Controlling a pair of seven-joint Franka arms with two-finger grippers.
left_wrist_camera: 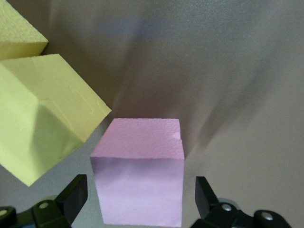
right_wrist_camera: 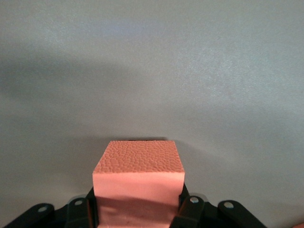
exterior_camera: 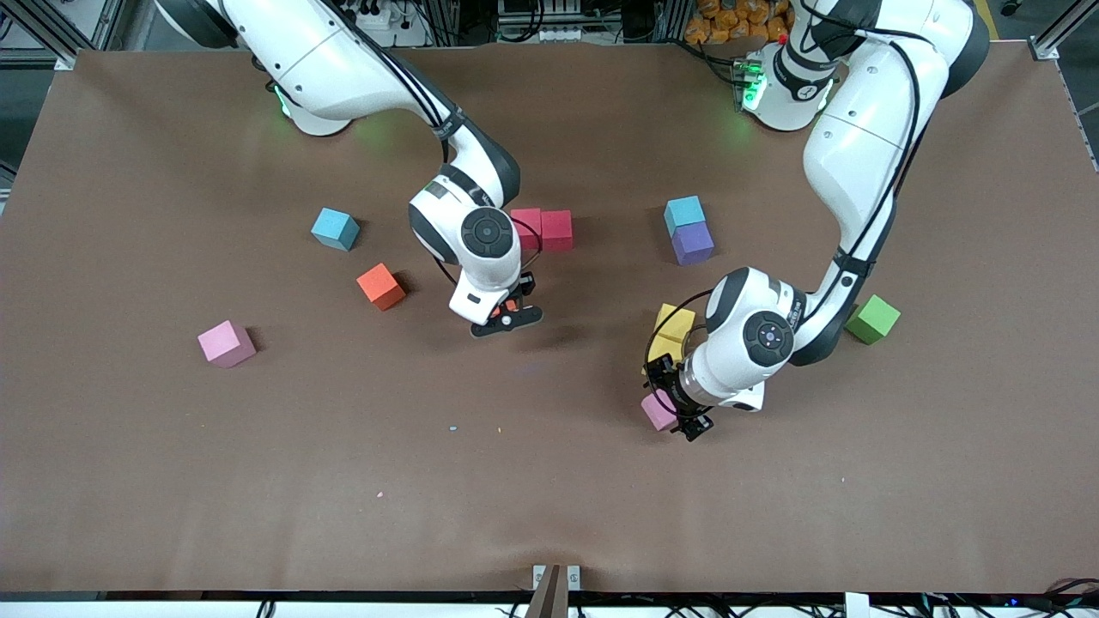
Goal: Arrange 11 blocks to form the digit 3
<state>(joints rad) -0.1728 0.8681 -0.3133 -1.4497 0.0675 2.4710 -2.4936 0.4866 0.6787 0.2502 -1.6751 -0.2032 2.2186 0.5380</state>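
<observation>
Blocks lie scattered over the brown table [exterior_camera: 172, 481]. Two red blocks [exterior_camera: 543, 228] sit side by side, touching, near the table's middle, partly hidden by the right arm. An orange block [exterior_camera: 380, 286] and a pink block [exterior_camera: 226, 343] lie apart toward the right arm's end, the pink one nearer the front camera. A purple block [exterior_camera: 692, 243] touches a light-blue cube [exterior_camera: 684, 213] that lies just farther from the camera. Another light-blue cube [exterior_camera: 335, 228] rests beyond neither arm's grasp, near the orange block, turned askew.

The right gripper [exterior_camera: 508, 311] hangs over bare table and is clamped on an orange-pink block [right_wrist_camera: 138, 178], whose pebbled foam top faces the wrist camera squarely.

The left gripper [exterior_camera: 678, 410] is low, its fingers [left_wrist_camera: 71, 197] spread wide on either side of a second pink block [left_wrist_camera: 138, 168] without touching it. Two yellow blocks [exterior_camera: 672, 333] stand just beside it, touching each other, partly under the left arm. A green cube [exterior_camera: 872, 319] lies toward the left arm's end.

All are matte foam cubes with sharp edges.
</observation>
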